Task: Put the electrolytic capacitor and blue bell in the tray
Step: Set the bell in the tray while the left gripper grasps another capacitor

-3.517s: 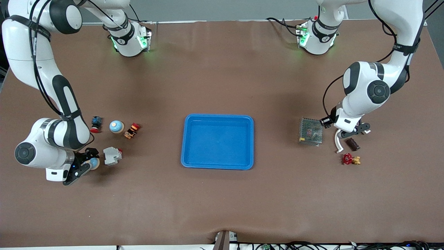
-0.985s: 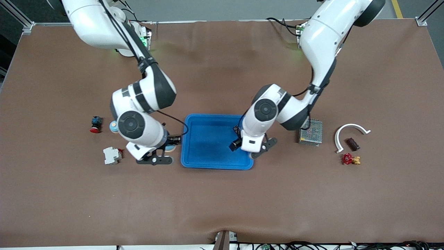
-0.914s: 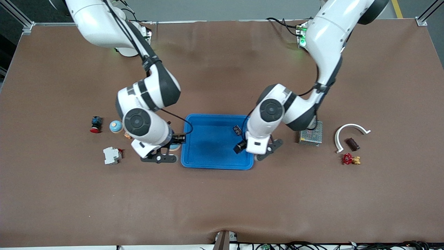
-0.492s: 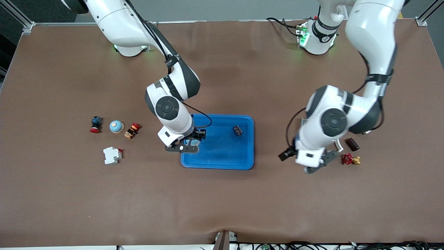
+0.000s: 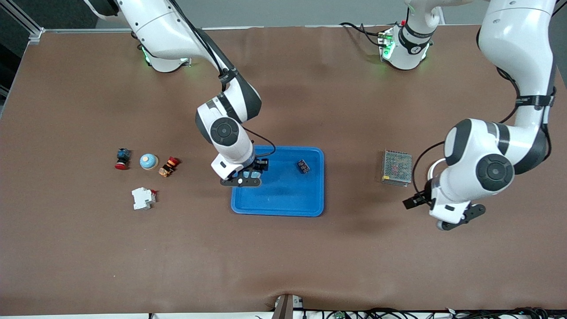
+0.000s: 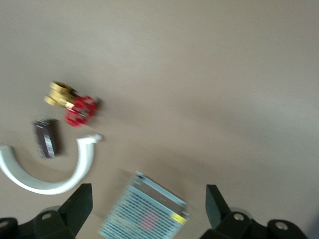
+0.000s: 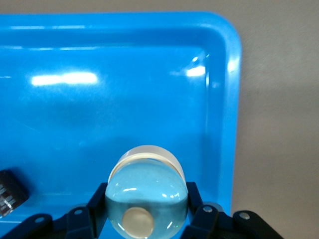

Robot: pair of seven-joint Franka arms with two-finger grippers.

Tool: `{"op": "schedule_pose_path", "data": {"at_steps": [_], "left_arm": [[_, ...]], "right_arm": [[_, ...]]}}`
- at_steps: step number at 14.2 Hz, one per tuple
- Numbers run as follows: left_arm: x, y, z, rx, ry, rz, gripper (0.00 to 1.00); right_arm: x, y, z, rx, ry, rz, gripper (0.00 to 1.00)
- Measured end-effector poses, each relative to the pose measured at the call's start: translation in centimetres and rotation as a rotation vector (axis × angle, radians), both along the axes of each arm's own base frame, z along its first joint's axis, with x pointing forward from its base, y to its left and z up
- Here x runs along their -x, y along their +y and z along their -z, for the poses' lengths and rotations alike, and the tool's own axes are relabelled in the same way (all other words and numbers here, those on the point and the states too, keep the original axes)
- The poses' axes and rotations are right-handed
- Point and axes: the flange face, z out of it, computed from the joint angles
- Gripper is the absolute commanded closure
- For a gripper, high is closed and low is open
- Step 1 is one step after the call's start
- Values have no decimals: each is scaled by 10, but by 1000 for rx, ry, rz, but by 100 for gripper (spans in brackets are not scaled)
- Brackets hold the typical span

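There are two robot arms and one blue tray [image 5: 283, 208]. There are two blue bells: one bell [image 7: 147, 196] is in the jaws of the right gripper [image 5: 249, 173], one bell [image 5: 149, 161] stands on the bench. In the tray lies one small dark capacitor [image 5: 303, 166]. On the bench there are also two red push buttons [image 5: 122, 158] [image 5: 168, 166], one white breaker [image 5: 143, 198] and one grey mesh box [image 5: 397, 167]. The left wrist view shows one red valve [image 6: 75, 103], one white curved piece [image 6: 50, 174] and one dark brown block [image 6: 46, 138].
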Motion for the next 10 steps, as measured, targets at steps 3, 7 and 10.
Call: {"op": "schedule_pose_path", "data": {"at_steps": [3,7,10], "left_arm": [[1,45,12,-15,25,-21,6],[10,84,34,-31,71,-55,10],[22,94,53,-36,115,-62,12]], "right_arm": [[10,11,3,3,3,-17,71],[16,9,21,7,4,-16,71],[16,7,32,9,2,-14,71]]}}
